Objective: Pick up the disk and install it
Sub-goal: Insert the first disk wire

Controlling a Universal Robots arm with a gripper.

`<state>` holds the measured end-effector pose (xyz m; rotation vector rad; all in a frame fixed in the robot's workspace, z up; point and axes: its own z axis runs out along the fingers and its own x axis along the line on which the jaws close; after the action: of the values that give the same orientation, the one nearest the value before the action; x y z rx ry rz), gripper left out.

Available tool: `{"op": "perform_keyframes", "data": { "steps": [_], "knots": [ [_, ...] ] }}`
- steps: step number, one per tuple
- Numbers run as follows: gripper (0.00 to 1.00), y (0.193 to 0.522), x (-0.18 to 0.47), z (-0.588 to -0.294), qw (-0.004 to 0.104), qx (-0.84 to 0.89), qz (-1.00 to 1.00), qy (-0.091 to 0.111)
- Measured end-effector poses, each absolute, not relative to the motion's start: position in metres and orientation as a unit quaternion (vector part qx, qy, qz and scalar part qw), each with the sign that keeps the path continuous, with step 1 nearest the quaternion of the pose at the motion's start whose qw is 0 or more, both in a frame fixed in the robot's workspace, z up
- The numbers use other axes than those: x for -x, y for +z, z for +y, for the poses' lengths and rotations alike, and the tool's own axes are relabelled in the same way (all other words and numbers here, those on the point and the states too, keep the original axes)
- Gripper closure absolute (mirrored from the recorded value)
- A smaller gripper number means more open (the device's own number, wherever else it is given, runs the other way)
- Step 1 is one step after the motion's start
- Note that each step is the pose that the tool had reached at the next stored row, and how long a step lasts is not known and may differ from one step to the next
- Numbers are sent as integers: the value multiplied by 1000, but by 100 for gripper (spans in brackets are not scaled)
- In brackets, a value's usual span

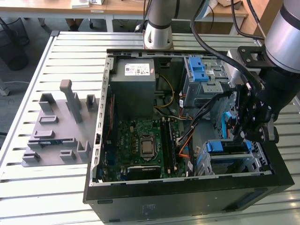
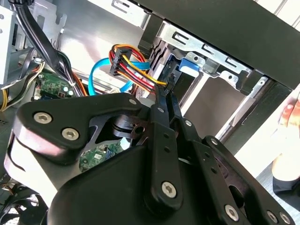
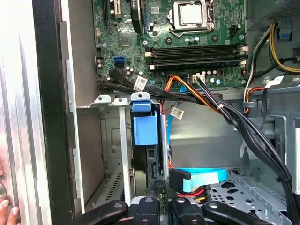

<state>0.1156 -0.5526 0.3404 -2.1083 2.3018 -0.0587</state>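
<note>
slatted metal table [image 1: 61, 51], open computer case [image 1: 187, 201], gripper deep inside

on the exterior view's left, right beside the case: grey fixture tray [image 1: 56, 126] with upright blocks. inside the case: motherboard [image 1: 143, 140] in the middle, grey power supply [image 1: 133, 82] at the far side, light-blue latch bracket [image 1: 197, 70] far right. near right: metal drive cage [image 3: 119, 140], with a thick black cable bundle [image 3: 225, 112] crossing just beside it and a flat blue cable [image 3: 201, 178] looping close to the gripper [image 3: 157, 187].

standing on edge in a cage slot: the disk [image 3: 145, 131], long axis across the case, blue carrier end toward the motherboard, other end toward the gripper. gripper clenched, tips together at that end of the disk; pinching it or only touching, cannot tell. beyond the case, across a strip of table, a person's fingertips [image 3: 7, 211].
</note>
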Motion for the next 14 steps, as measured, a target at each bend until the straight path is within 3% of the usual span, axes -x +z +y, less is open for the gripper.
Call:
{"op": "perform_keyframes", "data": {
  "steps": [14],
  "knots": [
    [84,339,-117,-553,4,675,737,-18]
  ]
}}
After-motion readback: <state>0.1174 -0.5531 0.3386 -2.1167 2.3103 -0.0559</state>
